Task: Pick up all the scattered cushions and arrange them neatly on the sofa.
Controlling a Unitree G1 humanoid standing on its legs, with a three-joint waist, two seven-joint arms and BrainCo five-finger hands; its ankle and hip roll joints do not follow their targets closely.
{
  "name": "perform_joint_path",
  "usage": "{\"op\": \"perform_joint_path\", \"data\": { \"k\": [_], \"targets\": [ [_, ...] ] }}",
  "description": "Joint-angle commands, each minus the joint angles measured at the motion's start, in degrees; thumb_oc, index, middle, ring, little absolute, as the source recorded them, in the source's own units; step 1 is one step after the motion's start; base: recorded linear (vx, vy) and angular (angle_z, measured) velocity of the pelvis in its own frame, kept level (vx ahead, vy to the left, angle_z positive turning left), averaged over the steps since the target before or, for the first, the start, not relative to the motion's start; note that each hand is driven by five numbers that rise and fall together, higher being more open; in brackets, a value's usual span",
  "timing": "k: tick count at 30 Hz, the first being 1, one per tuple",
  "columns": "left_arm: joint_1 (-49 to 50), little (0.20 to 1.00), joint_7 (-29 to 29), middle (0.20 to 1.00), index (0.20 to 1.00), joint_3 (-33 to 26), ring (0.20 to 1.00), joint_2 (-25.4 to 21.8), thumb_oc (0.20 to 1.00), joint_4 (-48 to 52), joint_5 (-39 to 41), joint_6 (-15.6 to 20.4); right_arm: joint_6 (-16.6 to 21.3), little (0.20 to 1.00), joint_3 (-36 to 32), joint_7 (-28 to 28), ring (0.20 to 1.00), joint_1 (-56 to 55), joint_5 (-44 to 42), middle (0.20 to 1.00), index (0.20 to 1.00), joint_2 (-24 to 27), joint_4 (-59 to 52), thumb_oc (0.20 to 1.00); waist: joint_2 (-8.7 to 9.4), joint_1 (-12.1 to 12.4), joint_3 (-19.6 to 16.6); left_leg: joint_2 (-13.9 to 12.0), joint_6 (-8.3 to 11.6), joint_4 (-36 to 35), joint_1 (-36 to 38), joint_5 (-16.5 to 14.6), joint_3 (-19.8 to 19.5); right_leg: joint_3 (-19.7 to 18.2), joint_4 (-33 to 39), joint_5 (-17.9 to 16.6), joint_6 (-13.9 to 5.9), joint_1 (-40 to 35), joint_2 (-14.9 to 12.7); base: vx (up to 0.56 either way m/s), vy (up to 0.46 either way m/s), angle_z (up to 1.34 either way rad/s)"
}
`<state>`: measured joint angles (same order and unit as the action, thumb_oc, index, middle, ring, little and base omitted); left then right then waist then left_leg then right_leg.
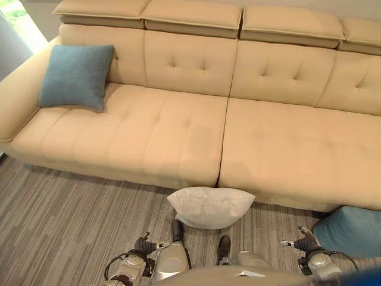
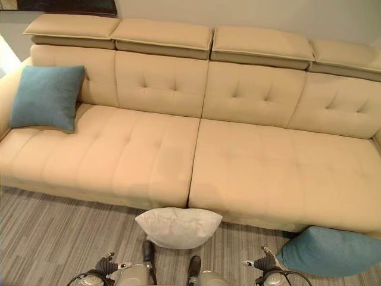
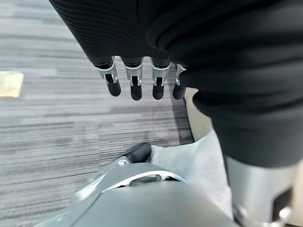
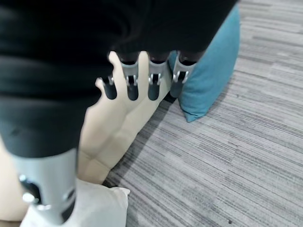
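Left hand (image 3: 142,82): fingers straight, relaxed, hanging down over floor, holding nothing. Right hand (image 4: 142,82): same, fingers straight and slack, empty. Both low at robot's sides, near front edge of sofa (image 1: 178,137). Item 1: white cushion (image 1: 211,207), on floor (image 1: 59,226), touching sofa's front at the seam btwn the two seat sections, directly ahead of robot, roughly centred btwn the hands; long axis runs left-right, parallel to sofa front. Left wrist view shows it just beside and below left hand; right wrist view shows its corner close too. Judgement: about equal reach for either hand, maybe slightly nearer left; two-handed grab at the ends along its long axis looks workable. Item 2: blue cushion on floor (image 2: 330,250), at robot's right, against sofa base, near right hand; right arm clearly the nearer. Item 3: blue cushion on sofa (image 1: 75,75), upright in far-left corner against backrest and armrest, already placed. Status: two cushions left to lift; rest of seat bare.
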<state>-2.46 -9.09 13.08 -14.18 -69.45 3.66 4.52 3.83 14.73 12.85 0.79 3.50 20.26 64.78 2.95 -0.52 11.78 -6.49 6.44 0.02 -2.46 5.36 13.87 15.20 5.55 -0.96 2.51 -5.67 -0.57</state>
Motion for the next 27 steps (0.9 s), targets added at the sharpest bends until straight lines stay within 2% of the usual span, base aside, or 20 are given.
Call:
{"op": "perform_joint_path", "data": {
  "k": [1,3,5,7,8,9,10,12,18,23,25,27],
  "targets": [
    [0.7,1.0,-0.8,1.0,1.0,-0.6,1.0,-1.6,1.0,0.8,-1.0,0.7,0.5,1.0,1.0,0.8,1.0,2.5,-0.2,1.0,1.0,0.7,-1.5,1.0,1.31,0.7,-2.1,3.1,-3.53,3.9,-2.9,-4.0,0.5,-1.9,-7.3,7.9,-8.58,-2.0,-4.2,0.09,0.109,-0.23],
    [0.7,1.0,-0.8,1.0,1.0,-0.8,1.0,-1.7,1.0,1.1,-0.9,0.8,0.6,1.0,1.1,0.7,1.0,2.6,0.1,1.0,1.0,0.5,-1.5,1.0,1.4,1.0,-2.3,3.4,-3.92,3.7,-2.5,-4.5,0.9,-1.9,-8.2,8.1,-9.09,-1.6,-4.7,0.05,0.09,-0.28],
    [0.3,1.0,-1.4,1.0,1.0,-1.5,1.0,-2.7,1.0,1.6,-0.5,1.0,0.5,1.0,1.3,0.7,1.0,3.6,0.3,1.0,1.0,0.3,-1.8,1.0,1.11,1.3,-1.8,3.9,-5.21,2.8,-1.0,-5.6,1.5,-1.6,-15.2,7.2,-11.04,2.5,-6.4,0.04,0.116,-0.23],
    [0.2,1.0,-1.5,1.0,1.0,-1.5,1.0,-2.9,1.0,1.6,-0.6,1.0,0.6,1.0,1.4,0.7,1.0,3.9,0.3,1.0,1.0,0.2,-1.9,1.0,0.92,1.3,-1.6,4.0,-5.64,2.5,-0.5,-5.8,1.8,-1.6,-18.0,7.2,-11.56,4.0,-7.0,0.03,0.072,-0.34],
    [-0.2,1.0,-1.6,1.0,1.0,-1.5,1.0,-3.3,1.0,1.4,-0.9,1.1,0.7,1.0,1.4,0.6,1.0,4.5,0.0,1.0,1.0,-0.1,-2.7,1.0,0.46,0.9,-1.0,4.2,-5.98,1.4,0.7,-6.0,1.9,-1.7,-21.5,6.0,-12.24,7.1,-7.7,0.05,0.056,-0.21],
    [-0.7,1.0,-1.7,1.0,1.0,-1.5,1.0,-3.4,1.0,1.8,-0.7,1.5,0.8,1.0,1.1,0.7,1.0,4.6,-0.2,1.0,1.0,-0.1,-3.4,1.0,-0.2,0.4,-0.7,4.5,-5.86,-0.5,2.0,-5.7,1.9,-0.5,-19.8,4.9,-11.69,9.5,-8.8,0.05,0.054,-0.1],
    [-0.7,1.0,-1.7,1.0,1.0,-1.5,1.0,-3.4,1.0,1.8,-0.7,1.5,0.8,1.0,1.1,0.7,1.0,4.6,-0.2,1.0,1.0,-0.1,-3.4,1.0,-0.24,0.4,-0.7,4.5,-5.85,-0.5,2.0,-5.7,1.8,-0.4,-19.7,4.9,-11.68,9.4,-8.8,0.04,-0.025,-0.08],
    [-1.2,1.0,-1.5,1.0,1.0,-0.8,1.0,-3.1,1.0,2.5,-0.9,2.0,0.7,1.0,1.3,0.9,1.0,4.2,0.2,1.0,1.0,0.3,-3.2,1.0,0.14,-0.1,-0.7,5.2,-5.33,-0.5,1.9,-5.5,1.3,-0.6,-12.1,4.4,-11.07,6.8,-8.2,0.03,-0.086,0.16],
    [-0.4,1.0,-1.1,1.0,1.0,-0.5,1.0,-2.2,1.0,2.6,-1.5,1.8,1.0,1.0,0.8,1.3,1.0,2.6,0.4,1.0,1.0,1.0,-2.7,1.0,-0.14,-0.4,-2.2,5.0,-4.41,-3.2,4.2,-4.6,0.5,0.3,-6.6,3.8,-10.57,1.9,-6.4,0.05,-0.06,0.17],
    [-0.1,1.0,-1.6,1.0,1.0,-1.0,1.0,-2.0,1.0,3.9,-0.6,1.9,1.4,1.0,0.4,1.7,1.0,1.9,0.2,1.0,1.0,1.0,-2.9,1.0,-0.01,-0.5,-2.5,5.0,-4.09,-4.0,5.5,-4.6,0.0,1.0,-5.4,4.1,-10.43,0.1,-6.0,0.04,-0.039,0.1],
    [-1.2,1.0,-2.9,1.0,1.0,-1.7,1.0,-2.2,1.0,6.2,1.4,2.2,1.5,1.0,0.4,2.4,1.0,2.8,-0.5,1.0,1.0,1.1,-3.4,1.0,0.14,-0.2,-0.6,4.8,-4.09,-3.1,4.1,-4.6,-0.4,1.1,-6.4,4.3,-10.17,1.4,-6.1,-0.15,-0.066,0.06],
    [-3.5,1.0,-4.2,1.0,1.0,-1.8,1.0,-2.6,1.0,9.1,3.9,2.9,1.7,1.0,0.2,3.6,1.0,4.8,-1.5,1.0,1.0,1.5,-5.1,1.0,0.38,0.0,3.1,4.1,-4.15,0.4,-0.6,-4.7,-0.9,1.2,-9.4,4.5,-9.58,5.9,-6.8,-0.34,-0.071,0.22]
  ]
}}
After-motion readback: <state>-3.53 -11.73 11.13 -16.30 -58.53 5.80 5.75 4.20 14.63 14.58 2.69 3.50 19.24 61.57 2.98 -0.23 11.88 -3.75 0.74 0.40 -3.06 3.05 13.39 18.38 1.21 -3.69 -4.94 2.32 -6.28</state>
